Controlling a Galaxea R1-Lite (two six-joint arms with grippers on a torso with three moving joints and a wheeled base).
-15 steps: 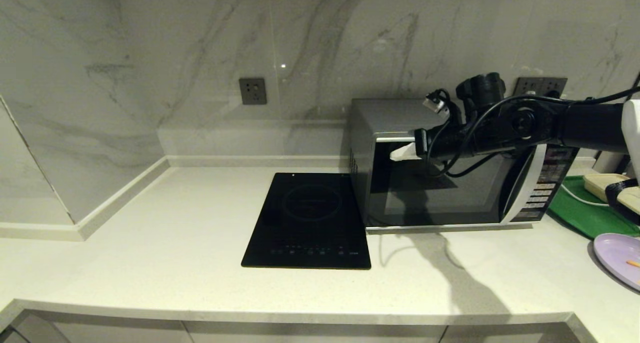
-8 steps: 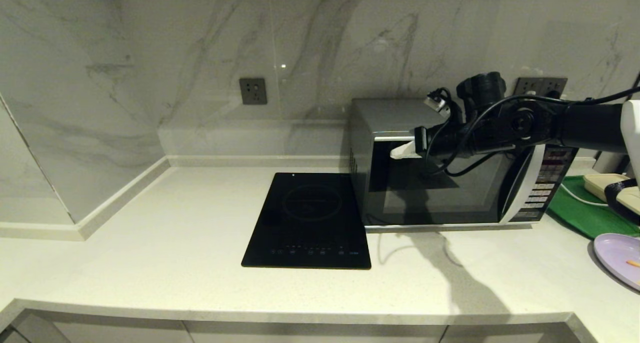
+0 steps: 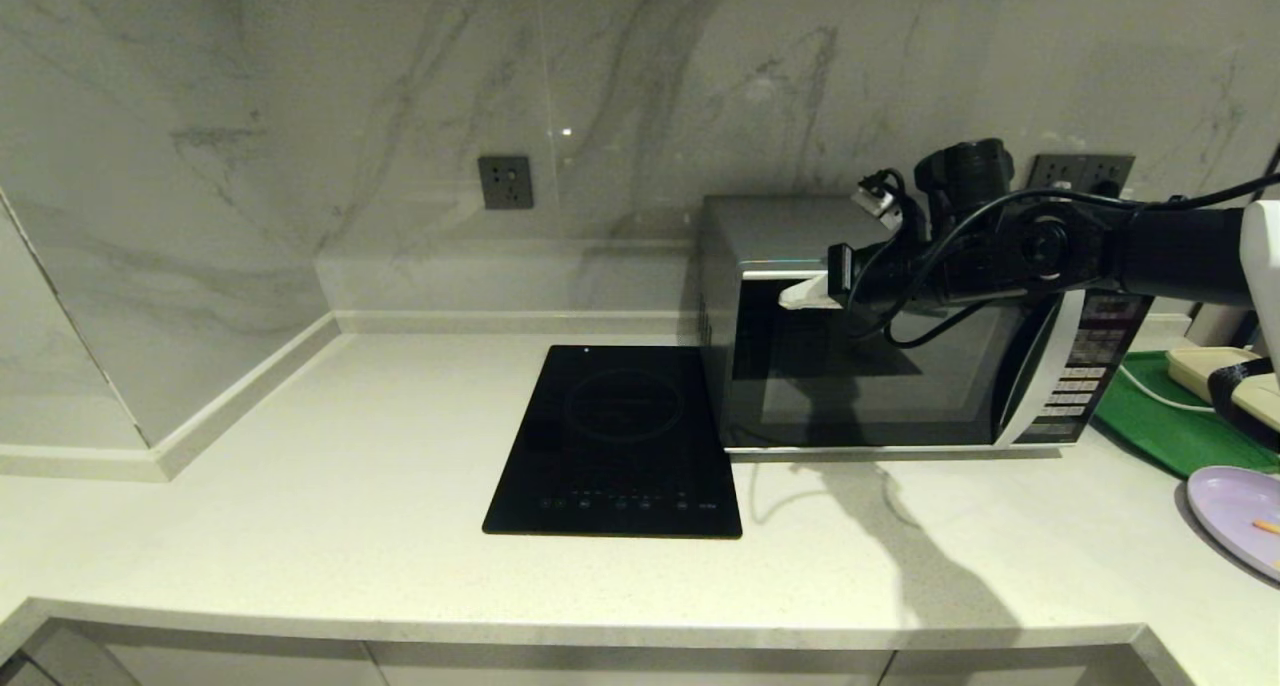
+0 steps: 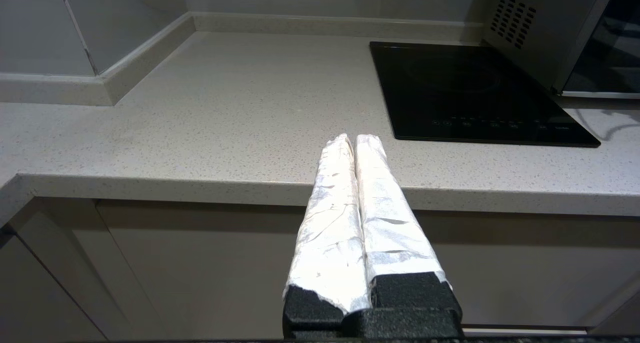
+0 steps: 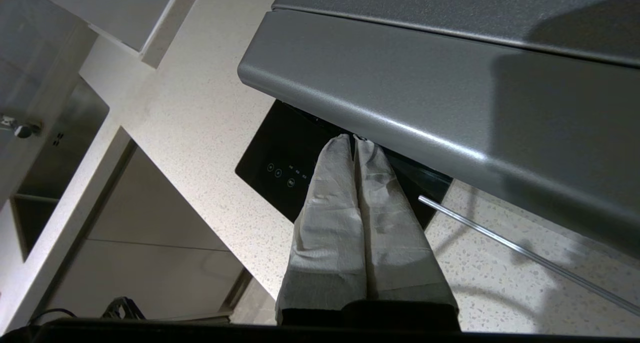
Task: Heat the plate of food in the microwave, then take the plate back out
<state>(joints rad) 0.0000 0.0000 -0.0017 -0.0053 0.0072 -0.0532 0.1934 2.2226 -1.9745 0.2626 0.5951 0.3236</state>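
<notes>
Up a touch goes my right gripper [image 3: 795,293] compared with a second ago, and the microwave [image 3: 880,326] door looks closer to flush with the case than it did then. Right now the two white-wrapped fingers [image 5: 330,208] are pressed together with nothing between them, tips at the top edge of the dark glass door, near its left corner. From the right wrist view I see those tips just under the grey lip of the door's upper rim, with the black cooktop [image 3: 620,441] below. My left gripper [image 4: 354,148] hangs parked in front of the counter [image 3: 300,526] edge, its jaws likewise pinched together and empty. Over at the far right of the counter sits the plate of food [image 3: 1235,516], lavender, one orange stick showing, beside the green tray [image 3: 1160,426], well apart from the microwave.
</notes>
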